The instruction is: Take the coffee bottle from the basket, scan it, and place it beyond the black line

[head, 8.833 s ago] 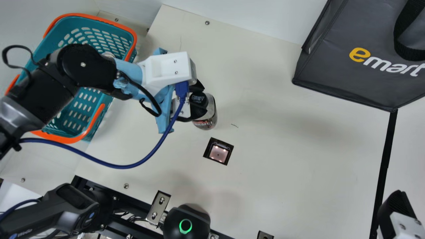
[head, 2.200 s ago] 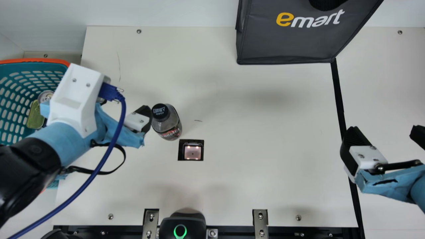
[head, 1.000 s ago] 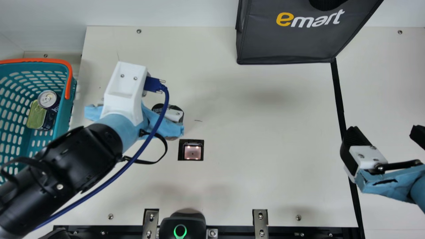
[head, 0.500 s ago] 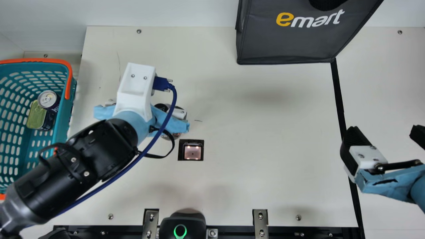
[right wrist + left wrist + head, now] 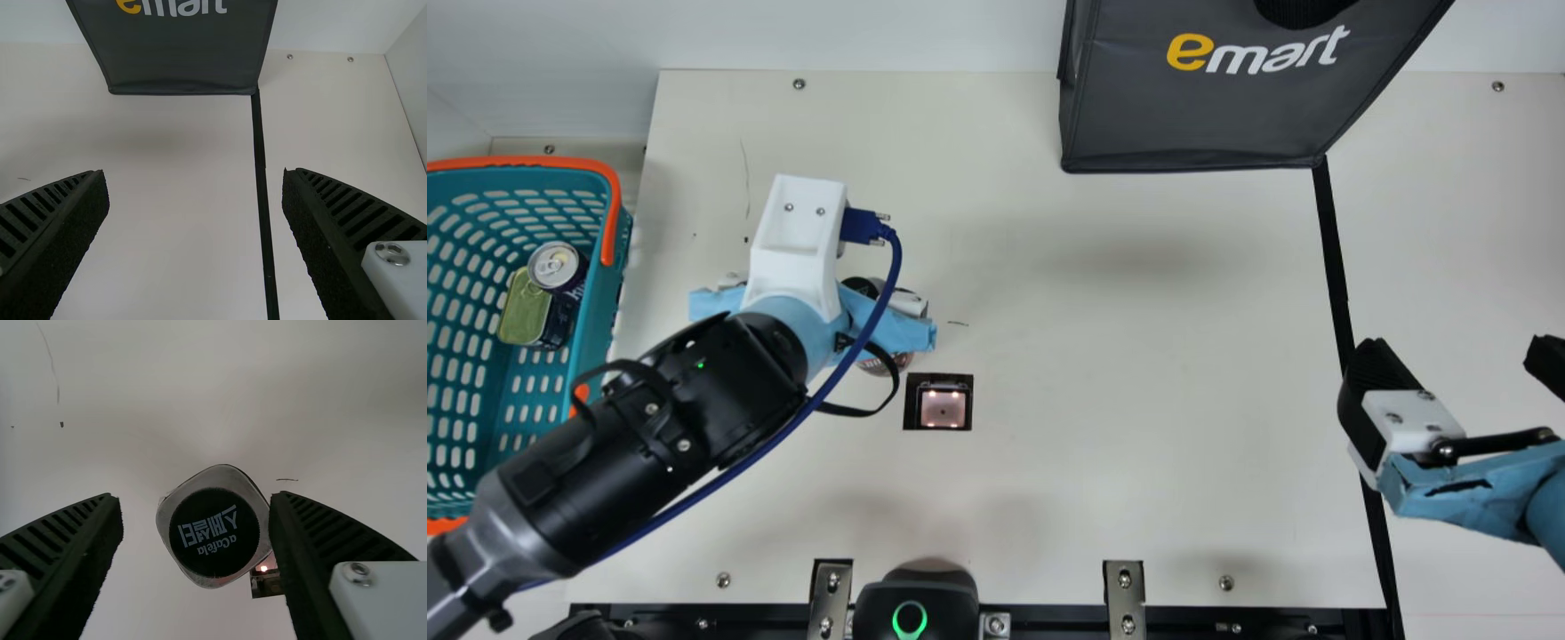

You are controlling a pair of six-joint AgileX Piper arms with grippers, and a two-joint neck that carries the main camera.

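Black-capped coffee bottle (image 5: 213,532), between spread left fingers (image 5: 908,305), closer to one, right fingers (image 5: 1376,378) wide apart

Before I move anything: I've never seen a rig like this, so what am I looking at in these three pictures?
The machine is two black robot arms over a cream table. The main view is from a camera on the neck between them; each wrist view is from that arm's own wrist, with its two ribbed fingers at the bottom edge.

On the table the bottle stands near a lit square window, probably the scanner. At the main view's left is a teal basket with a can and a tin inside; farther right are a dark bag and the black line.

Nothing looks gripped: the left gripper is open about the bottle, with a gap on one side, and the right gripper is open and empty.
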